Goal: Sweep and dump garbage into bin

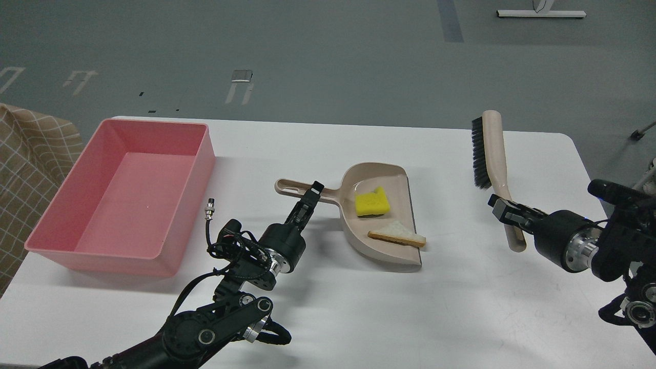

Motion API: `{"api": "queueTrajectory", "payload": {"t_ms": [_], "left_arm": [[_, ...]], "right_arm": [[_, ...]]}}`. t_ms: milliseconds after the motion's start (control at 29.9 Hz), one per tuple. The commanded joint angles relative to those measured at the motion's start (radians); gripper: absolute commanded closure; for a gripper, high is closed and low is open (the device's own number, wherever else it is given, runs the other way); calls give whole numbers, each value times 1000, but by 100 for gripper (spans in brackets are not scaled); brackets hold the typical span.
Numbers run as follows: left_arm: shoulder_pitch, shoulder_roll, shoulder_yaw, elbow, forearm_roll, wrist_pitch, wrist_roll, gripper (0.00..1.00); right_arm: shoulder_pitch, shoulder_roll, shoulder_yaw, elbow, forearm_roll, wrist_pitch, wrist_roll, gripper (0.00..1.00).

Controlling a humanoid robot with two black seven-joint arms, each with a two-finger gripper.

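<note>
The yellow spongy chunk (372,203) and the triangular bread slice (397,234) lie inside the beige dustpan (389,174) at the table's middle. My left gripper (311,196) is shut on the dustpan's handle (297,186). My right gripper (505,210) is shut on the handle of the beige brush (492,154), held up at the right with its black bristles facing left. The pink bin (51,215) stands empty at the table's left.
The white table (461,307) ends close to the brush on the right and behind the bin at the back. A checked brown cloth (25,154) lies beyond the left edge. A loose cable plug (209,210) sticks up from my left arm.
</note>
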Motion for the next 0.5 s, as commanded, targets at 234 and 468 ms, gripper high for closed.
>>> {"api": "queueTrajectory", "payload": {"t_ms": [234, 468], "left_arm": [[-60, 12, 2, -16, -84, 0, 3, 100], [-80, 14, 3, -15, -145, 0, 5, 100]], "right_arm": [[-54, 2, -3, 1, 0, 0, 0, 83], [-69, 2, -2, 1, 0, 0, 0, 83]]}}
